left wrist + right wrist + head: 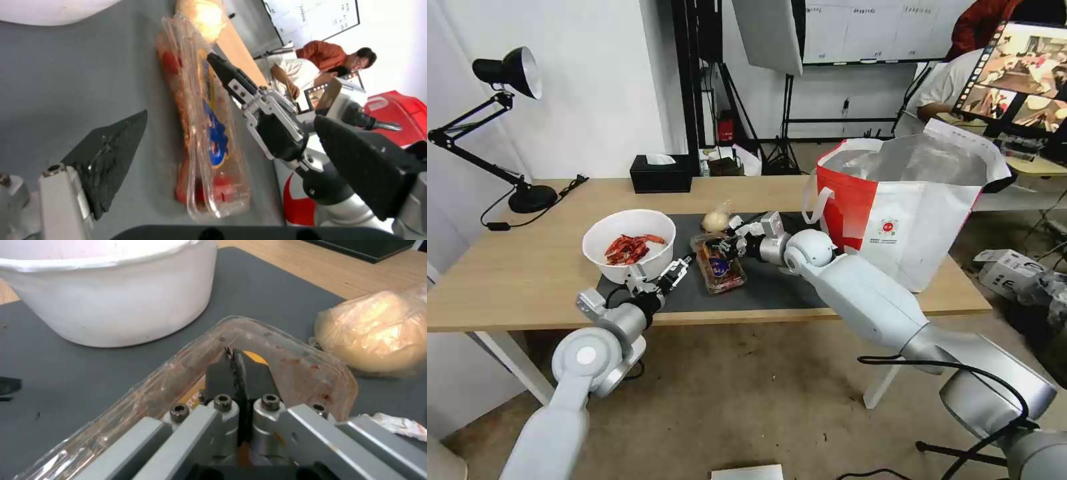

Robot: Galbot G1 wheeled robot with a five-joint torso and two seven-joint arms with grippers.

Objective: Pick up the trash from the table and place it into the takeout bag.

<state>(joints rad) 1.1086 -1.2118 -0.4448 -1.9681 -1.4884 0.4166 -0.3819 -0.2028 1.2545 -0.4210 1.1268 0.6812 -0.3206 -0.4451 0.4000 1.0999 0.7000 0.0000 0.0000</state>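
While the right hand [236,370] pinches a clear tray [720,267] on the table's [507,280] grey mat [774,283], the left hand [675,270] hangs released.

On the tabletop's [527,280] grey mat lie stacked clear trays [718,266], a white bowl of red shells [629,244], a knotted beige bag [716,219], beside the upright red-and-white takeout bag [907,207].

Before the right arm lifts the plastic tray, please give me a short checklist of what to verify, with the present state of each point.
1. Right gripper shut on the plastic tray wall: ok.
2. Grip firm enough for lifting: cannot tell.
3. Left gripper open and apart from the tray, beside the white bowl: ok.
4. Takeout bag upright with its mouth open: ok.
5. Beige bag apart from the tray: ok.
6. Second tray stacked with the gripped one: cannot tell.
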